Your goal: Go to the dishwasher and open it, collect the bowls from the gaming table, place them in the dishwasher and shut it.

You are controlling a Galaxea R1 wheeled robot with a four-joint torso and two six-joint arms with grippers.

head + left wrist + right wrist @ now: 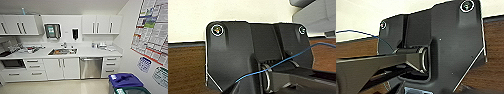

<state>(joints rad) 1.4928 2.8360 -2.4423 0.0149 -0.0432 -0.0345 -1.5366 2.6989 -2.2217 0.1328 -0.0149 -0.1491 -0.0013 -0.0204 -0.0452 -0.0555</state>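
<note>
Dishwasher (91, 67): built-in unit with a brushed steel front, door closed, a bar handle across its top edge. Set under the white tabletop (100, 52), between a pair of white cabinet doors (61, 68) on one side and a stack of white drawers (110, 65) on the other.

Sink (62, 51): steel basin sunk into the tabletop, above the cabinet doors next to the dishwasher; some items lie in it, too blurred to name. Tap (65, 45) just behind the basin.

Wall fittings: a paper-towel dispenser (52, 31) and a dark soap dispenser (75, 34) hang on the wall above the sink, flanked by white upper cabinets (101, 24).

Tabletop items: a cluster of small objects (101, 45) stands above the dishwasher toward the corner, possibly containers. Further clutter (31, 48) lies well beyond the sink, on the side away from the dishwasher.

Oven (13, 63): dark-fronted, built in at the far end of the run from the dishwasher.

Bins: one with a blue lid (125, 80) and one with a dark green lid (132, 90) stand on the floor near the dishwasher, against the side wall.

Posters (152, 27): printed sheets covering the side wall above the bins.

Grippers: the state of the fingers of both left and right cannot be told. A blue cable (280, 63) crosses the left wrist view.
</note>
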